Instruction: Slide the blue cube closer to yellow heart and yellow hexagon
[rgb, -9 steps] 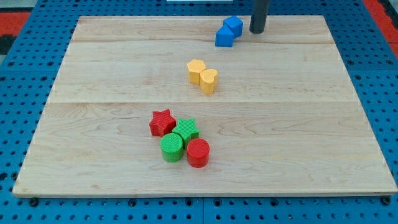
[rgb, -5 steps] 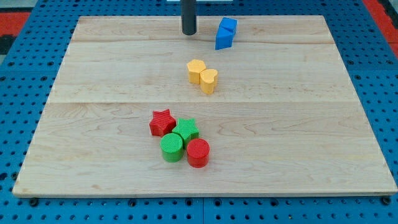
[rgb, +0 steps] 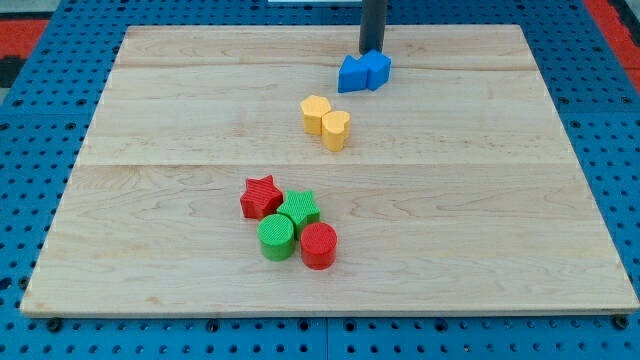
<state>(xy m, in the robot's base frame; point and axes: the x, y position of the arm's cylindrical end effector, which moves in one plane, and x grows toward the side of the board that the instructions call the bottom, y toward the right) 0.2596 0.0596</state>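
Note:
Two blue blocks touch near the view's top centre: the blue cube (rgb: 378, 68) on the right and another blue block (rgb: 351, 75) of unclear shape on its left. My tip (rgb: 372, 50) rests just above the blue cube, touching or almost touching its top edge. The yellow hexagon (rgb: 315, 113) and yellow heart (rgb: 337, 129) sit together a short way below and left of the blue pair, with a small gap between the blue blocks and the hexagon.
A cluster lies lower down at the centre of the wooden board (rgb: 500, 200): a red star (rgb: 260, 196), a green star (rgb: 300, 208), a green cylinder (rgb: 277, 237) and a red cylinder (rgb: 319, 245). Blue pegboard surrounds the board.
My tip swung from the right of the blue blocks to their left, then to just above them. The blue pair has shifted slightly down and turned to lie side by side.

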